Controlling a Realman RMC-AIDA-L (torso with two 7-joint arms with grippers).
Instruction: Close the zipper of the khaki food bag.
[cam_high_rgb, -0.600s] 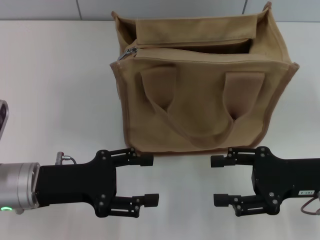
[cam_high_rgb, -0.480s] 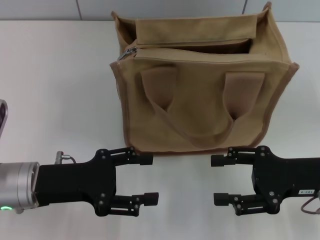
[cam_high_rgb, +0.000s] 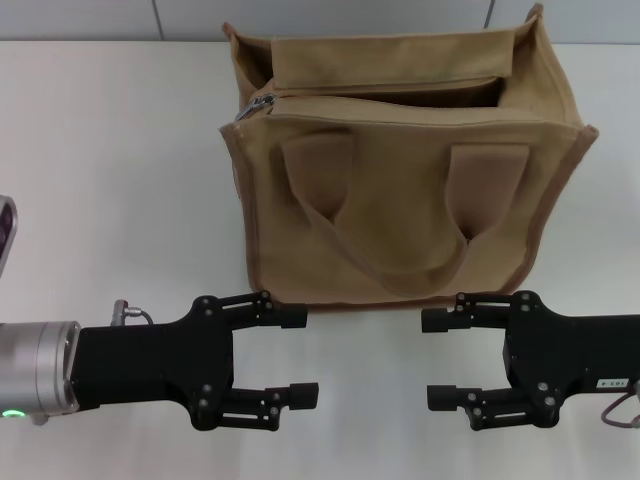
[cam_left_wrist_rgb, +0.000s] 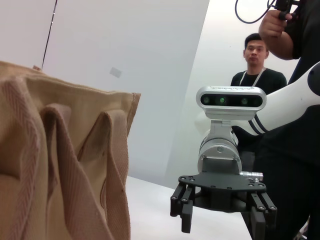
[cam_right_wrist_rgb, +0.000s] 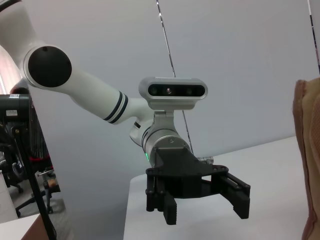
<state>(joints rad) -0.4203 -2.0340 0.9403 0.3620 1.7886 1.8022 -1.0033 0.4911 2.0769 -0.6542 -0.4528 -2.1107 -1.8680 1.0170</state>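
Note:
The khaki food bag (cam_high_rgb: 400, 200) stands upright on the white table, brown-trimmed, with one looped handle hanging down its near side. Its zipper (cam_high_rgb: 380, 92) runs along the top and is open. The silver pull (cam_high_rgb: 262, 103) sits at the left end. My left gripper (cam_high_rgb: 300, 357) is open and empty, in front of the bag's lower left corner. My right gripper (cam_high_rgb: 432, 360) is open and empty, in front of the bag's lower right part. The two grippers face each other. The bag also shows in the left wrist view (cam_left_wrist_rgb: 60, 165).
The white table (cam_high_rgb: 110, 180) extends left and right of the bag. A grey device edge (cam_high_rgb: 5, 235) sits at the far left. In the left wrist view a person (cam_left_wrist_rgb: 257, 75) stands behind the right arm (cam_left_wrist_rgb: 225, 200). The right wrist view shows the left arm (cam_right_wrist_rgb: 195, 192).

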